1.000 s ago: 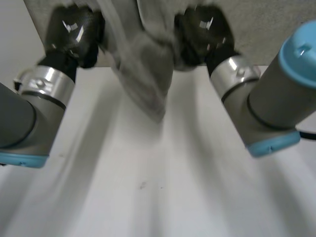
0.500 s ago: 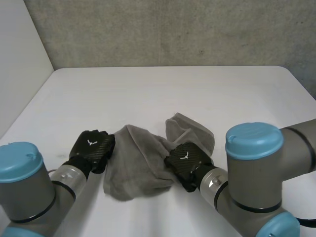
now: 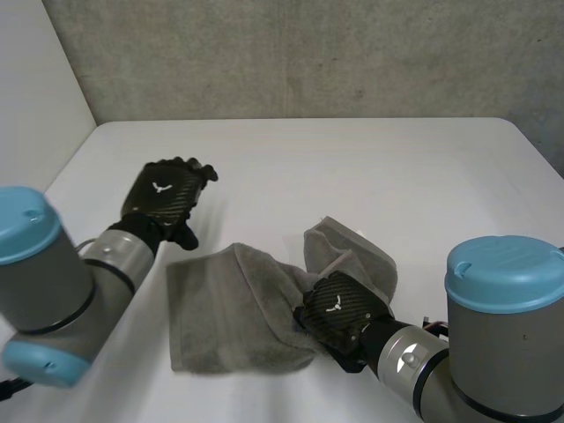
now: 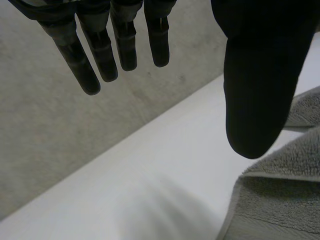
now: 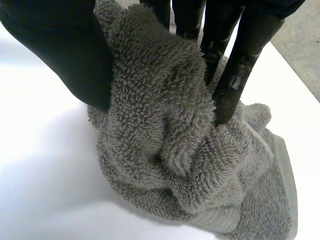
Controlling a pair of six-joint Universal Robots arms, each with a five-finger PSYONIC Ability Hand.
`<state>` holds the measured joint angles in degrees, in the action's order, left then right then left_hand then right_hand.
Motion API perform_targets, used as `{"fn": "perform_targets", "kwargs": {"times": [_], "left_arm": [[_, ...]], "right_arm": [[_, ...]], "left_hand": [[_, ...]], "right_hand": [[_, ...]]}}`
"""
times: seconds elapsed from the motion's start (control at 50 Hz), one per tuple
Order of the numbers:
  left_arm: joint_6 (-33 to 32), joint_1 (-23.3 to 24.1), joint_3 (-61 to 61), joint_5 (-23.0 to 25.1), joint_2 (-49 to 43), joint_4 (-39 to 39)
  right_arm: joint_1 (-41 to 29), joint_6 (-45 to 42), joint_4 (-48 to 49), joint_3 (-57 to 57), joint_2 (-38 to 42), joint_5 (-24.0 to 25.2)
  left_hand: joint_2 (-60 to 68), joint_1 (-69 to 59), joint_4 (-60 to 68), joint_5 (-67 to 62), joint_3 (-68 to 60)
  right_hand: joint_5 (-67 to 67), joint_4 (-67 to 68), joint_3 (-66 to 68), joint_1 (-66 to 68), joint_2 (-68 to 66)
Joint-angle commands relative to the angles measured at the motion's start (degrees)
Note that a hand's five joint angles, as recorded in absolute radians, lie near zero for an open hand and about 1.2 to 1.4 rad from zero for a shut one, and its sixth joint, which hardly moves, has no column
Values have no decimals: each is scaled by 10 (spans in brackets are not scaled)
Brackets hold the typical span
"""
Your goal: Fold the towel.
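A grey towel [image 3: 233,308] lies rumpled on the white table [image 3: 352,167], near the front. My right hand [image 3: 339,308] sits on its right part, with a bunch of towel [image 5: 160,115] pinched between the thumb and the fingers [image 5: 235,75]. My left hand [image 3: 167,198] hovers open above the table, just beyond the towel's left far corner, with straight fingers [image 4: 105,50] holding nothing. An edge of the towel [image 4: 270,200] lies below its thumb.
A grey concrete wall [image 3: 308,53] rises behind the table's far edge. Bare white tabletop stretches beyond the towel and to both sides of it.
Both hands brought the towel down from held high onto the table. The left hand then let go of the towel's left edge and rose away towards the far left.
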<state>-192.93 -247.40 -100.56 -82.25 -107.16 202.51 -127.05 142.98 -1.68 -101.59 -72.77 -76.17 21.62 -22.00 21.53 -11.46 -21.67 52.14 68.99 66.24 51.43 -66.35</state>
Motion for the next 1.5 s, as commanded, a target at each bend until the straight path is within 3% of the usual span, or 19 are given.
{"fn": "perform_targets", "kwargs": {"times": [0.02,0.32,0.36,0.4,0.44,0.56,0.72,0.84,0.9,0.96,1.04,1.14,1.22,1.32,1.34,1.38,1.44,1.48,1.5], "left_arm": [[14,3,77,73,-129,-4],[15,4,156,133,-229,-58],[16,4,164,134,-234,-60],[22,4,170,135,-235,-61],[31,5,172,135,-235,-60],[81,11,181,145,-242,-60],[86,19,201,157,-256,-60],[84,19,224,155,-257,-55],[83,19,261,143,-249,-47],[81,18,318,95,-222,-21],[85,19,374,12,-148,31],[83,31,367,6,-80,72],[79,52,324,6,-60,75],[64,63,190,7,-53,79],[64,63,190,7,-53,79],[49,64,153,9,-54,81],[9,66,85,10,-60,84],[-37,68,30,13,-68,90],[-37,68,30,13,-68,90]], "right_arm": [[21,2,27,-18,-5,0],[53,5,43,-36,-39,2],[55,6,44,-36,-41,2],[56,6,48,-37,-43,3],[56,7,49,-36,-43,2],[58,10,66,-32,-42,2],[66,12,75,-12,-41,1],[73,13,95,10,-39,0],[70,12,127,43,-34,-6],[68,11,193,95,-27,-17],[66,10,370,141,-25,-52],[64,11,469,146,-18,-50],[63,12,436,143,3,-35],[71,12,230,146,30,2],[71,12,229,146,30,2],[73,7,104,154,59,28],[79,8,51,159,70,37],[104,11,-25,183,86,38],[104,11,-25,183,86,37]], "left_hand": [[39,-35,40,-41,-38],[56,-52,57,-57,-55],[110,-106,111,-111,-109],[304,-300,305,-305,-303],[365,-361,366,-366,-364],[421,-417,422,-422,-420],[584,-580,584,-585,-583],[584,-580,585,-585,-583],[584,-580,585,-585,-583],[584,-580,585,-585,-583],[584,-580,585,-585,-583],[584,-580,585,-585,-583],[584,-580,585,-585,-583],[584,-580,585,-585,-583],[584,-580,585,-585,-583],[584,-580,585,-585,-583],[584,-580,585,-585,-583],[584,-580,585,-585,-583],[584,-580,585,-585,-583]], "right_hand": [[179,110,138,286,-136],[179,110,138,286,-136],[179,110,138,286,-136],[179,110,138,286,-136],[179,110,138,286,-136],[179,110,138,286,-136],[179,110,138,286,-136],[179,110,138,286,-136],[179,110,138,286,-136],[179,110,138,286,-136],[179,110,138,286,-136],[179,110,138,286,-136],[179,110,138,286,-136],[179,110,138,286,-136],[179,110,138,286,-136],[179,110,138,286,-136],[162,94,121,269,-120],[-110,-179,-151,-3,152],[-112,-180,-153,-5,154]]}}
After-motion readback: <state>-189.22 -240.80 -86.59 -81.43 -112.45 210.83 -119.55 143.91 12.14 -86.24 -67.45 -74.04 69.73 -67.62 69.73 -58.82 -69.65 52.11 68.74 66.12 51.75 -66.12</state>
